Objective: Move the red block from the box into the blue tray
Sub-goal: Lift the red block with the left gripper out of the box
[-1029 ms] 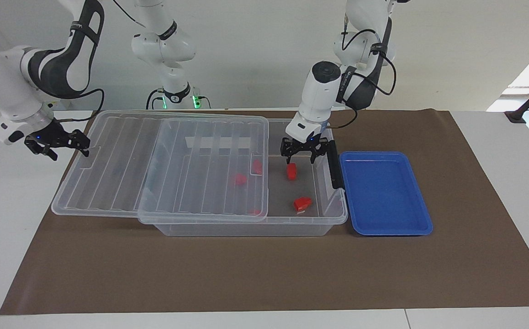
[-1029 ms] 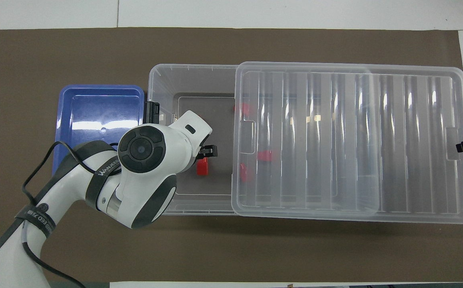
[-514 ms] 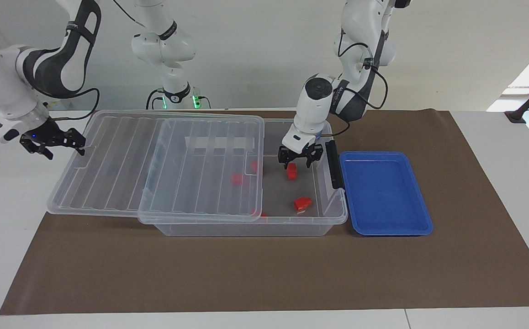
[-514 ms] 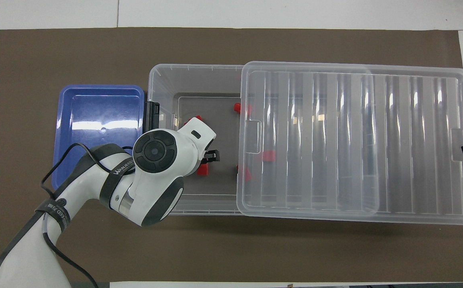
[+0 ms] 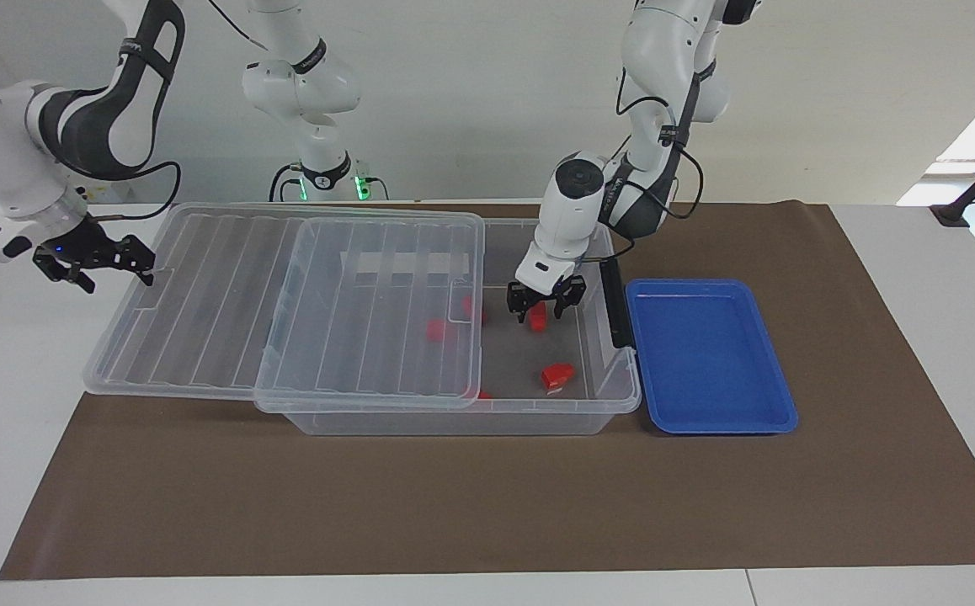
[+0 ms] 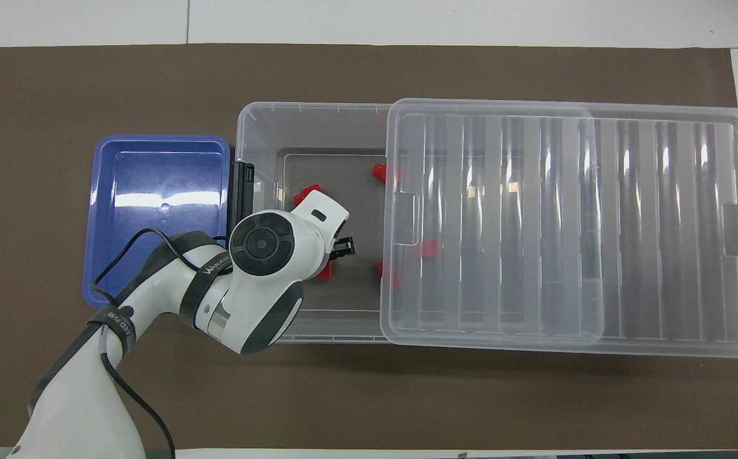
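Note:
The red block (image 5: 538,316) lies on the floor of the clear box (image 5: 454,419), in its uncovered part near the black latch (image 5: 618,313). My left gripper (image 5: 540,310) is down inside the box, open, with one finger on each side of the block. In the overhead view the wrist hides most of the block (image 6: 325,273). The blue tray (image 5: 711,358) sits empty beside the box at the left arm's end of the table; it also shows in the overhead view (image 6: 159,191). My right gripper (image 5: 141,263) is open at the ribbed lid's short end.
A wider angled red piece (image 5: 557,376) lies in the box farther from the robots than the block. More red pieces (image 5: 435,330) lie under the lid (image 6: 566,223). A third white arm (image 5: 311,84) stands at the back. Brown mat (image 5: 487,505) covers the table.
My left gripper has come down into the box, around the red block. My right gripper has drawn the lid a little farther toward the right arm's end, uncovering more of the box.

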Tool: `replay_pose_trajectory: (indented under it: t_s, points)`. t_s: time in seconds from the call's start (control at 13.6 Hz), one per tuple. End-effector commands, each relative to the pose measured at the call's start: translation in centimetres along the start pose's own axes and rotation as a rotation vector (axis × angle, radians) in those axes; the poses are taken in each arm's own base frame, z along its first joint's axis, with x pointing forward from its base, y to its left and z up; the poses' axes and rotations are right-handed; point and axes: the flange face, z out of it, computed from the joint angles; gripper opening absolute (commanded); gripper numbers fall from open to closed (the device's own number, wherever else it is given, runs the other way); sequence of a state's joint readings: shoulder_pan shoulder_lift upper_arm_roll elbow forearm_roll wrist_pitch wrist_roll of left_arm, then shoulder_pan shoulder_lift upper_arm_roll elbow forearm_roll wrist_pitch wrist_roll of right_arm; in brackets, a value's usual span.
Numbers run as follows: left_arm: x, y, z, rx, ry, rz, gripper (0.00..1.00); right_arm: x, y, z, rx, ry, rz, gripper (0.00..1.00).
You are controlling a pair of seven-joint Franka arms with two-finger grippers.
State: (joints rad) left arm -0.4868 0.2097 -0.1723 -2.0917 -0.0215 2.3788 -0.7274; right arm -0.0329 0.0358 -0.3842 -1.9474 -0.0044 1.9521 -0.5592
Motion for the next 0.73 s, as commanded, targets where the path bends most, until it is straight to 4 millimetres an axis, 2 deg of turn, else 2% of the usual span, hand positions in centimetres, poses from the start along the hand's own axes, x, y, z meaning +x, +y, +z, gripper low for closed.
replay_pose_trajectory:
  t_s: [0.0,0.15,0.22,0.29,0.37,0.44,0.66]
  points:
    - [-0.4,-0.3,2.7,0.018,-0.016,-0.006,0.78,1.3,-0.5,-1.3,-0.002,-0.029,-0.032,1.0]
    - [-0.6,-0.4,3.0,0.031,-0.023,-0.001,0.75,2.7,-1.8,-3.3,0.003,-0.05,-0.005,1.0]
    - [-0.7,-0.3,2.8,0.033,-0.025,-0.004,0.63,3.5,-2.8,-4.5,0.002,-0.052,-0.003,1.0]
    - [-0.8,-0.3,2.9,0.038,-0.029,-0.017,0.35,4.2,-3.3,-5.3,0.001,-0.059,-0.001,1.0]
    - [-0.8,-0.4,2.7,0.043,-0.033,-0.028,0.0,4.9,-3.7,-6.1,0.0,-0.062,-0.002,1.0]
    - [-1.0,-0.4,2.4,0.051,-0.038,-0.028,0.0,5.4,-4.2,-6.8,-0.002,-0.061,-0.005,1.0]
    - [-0.4,-0.3,-1.9,0.052,-0.025,-0.051,0.0,6.5,-6.1,-8.0,0.0,-0.066,-0.019,1.0]
